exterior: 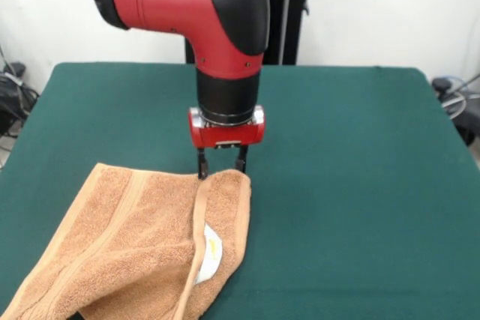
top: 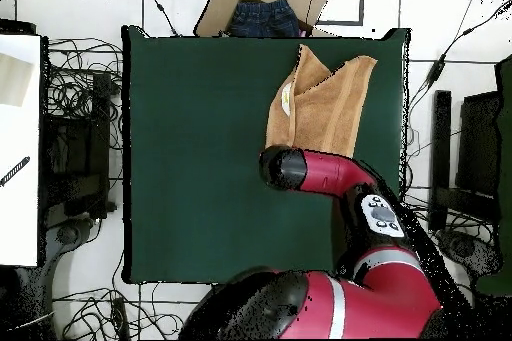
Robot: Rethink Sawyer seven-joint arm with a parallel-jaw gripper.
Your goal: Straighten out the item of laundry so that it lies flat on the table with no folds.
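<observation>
The light orange-brown terry towel lies on the dark green table at the front left in the front view, with its right edge folded over and a white tag with a gold mark showing. In the overhead view the towel lies near the table's far right corner. My gripper points straight down at the towel's far right corner, its two dark fingers apart and straddling the folded edge. In the overhead view the arm hides the gripper.
The red and black arm reaches over the table's right side in the overhead view. A cardboard box with dark jeans sits beyond the far edge. Cables and equipment lie on the floor at the left.
</observation>
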